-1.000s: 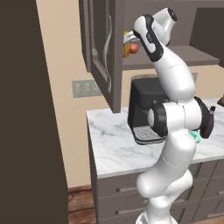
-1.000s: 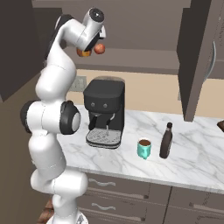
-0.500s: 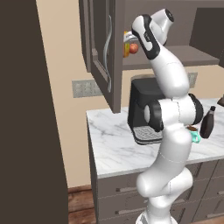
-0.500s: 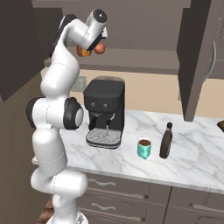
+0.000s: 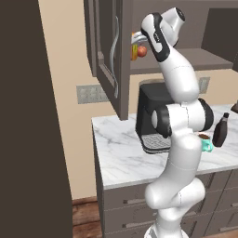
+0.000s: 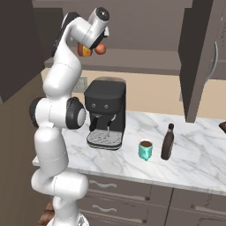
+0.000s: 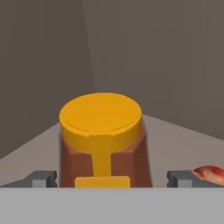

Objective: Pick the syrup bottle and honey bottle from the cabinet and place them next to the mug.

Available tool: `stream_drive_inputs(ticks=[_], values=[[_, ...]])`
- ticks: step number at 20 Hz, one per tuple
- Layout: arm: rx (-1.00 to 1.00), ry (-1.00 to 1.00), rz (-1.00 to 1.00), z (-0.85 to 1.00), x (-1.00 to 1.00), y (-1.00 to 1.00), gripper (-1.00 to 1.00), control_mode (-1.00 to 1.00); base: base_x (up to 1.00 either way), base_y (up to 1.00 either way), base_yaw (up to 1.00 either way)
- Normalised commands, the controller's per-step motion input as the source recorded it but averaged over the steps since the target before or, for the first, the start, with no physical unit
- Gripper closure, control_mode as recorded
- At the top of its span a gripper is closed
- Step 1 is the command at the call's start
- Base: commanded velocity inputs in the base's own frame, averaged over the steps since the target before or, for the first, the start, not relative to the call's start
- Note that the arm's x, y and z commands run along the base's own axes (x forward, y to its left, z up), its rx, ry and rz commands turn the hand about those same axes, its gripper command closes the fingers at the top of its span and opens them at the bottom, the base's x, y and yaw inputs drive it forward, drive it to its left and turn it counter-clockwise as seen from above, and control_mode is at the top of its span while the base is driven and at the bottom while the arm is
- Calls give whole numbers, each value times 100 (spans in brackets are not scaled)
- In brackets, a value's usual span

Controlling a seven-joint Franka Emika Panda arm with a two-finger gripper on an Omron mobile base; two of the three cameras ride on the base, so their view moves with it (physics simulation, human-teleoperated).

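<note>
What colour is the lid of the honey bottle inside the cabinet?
Yellowish-orange. The honey bottle shows its flat round lid best in the hand view.

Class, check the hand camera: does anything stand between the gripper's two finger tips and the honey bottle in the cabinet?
Nothing visible does. In the hand view the honey bottle sits directly between the open finger tips of the gripper; the small red ball lies off beside one tip, not in between.
</note>
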Motion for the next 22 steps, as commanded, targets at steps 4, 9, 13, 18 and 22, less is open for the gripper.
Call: stream_drive_inputs(ticks=[4, 9, 13, 18, 22], values=[[0, 0, 3, 0, 0, 0, -100, -100, 0, 0, 0], [0, 0, 2, 0, 0, 9, -100, -100, 0, 0, 0], [0, 0, 0, 0, 0, 33, -100, -100, 0, 0, 0], [0, 0, 0, 0, 0, 19, -100, -100, 0, 0, 0], [0, 0, 0, 0, 0, 2, -100, -100, 0, 0, 0]])
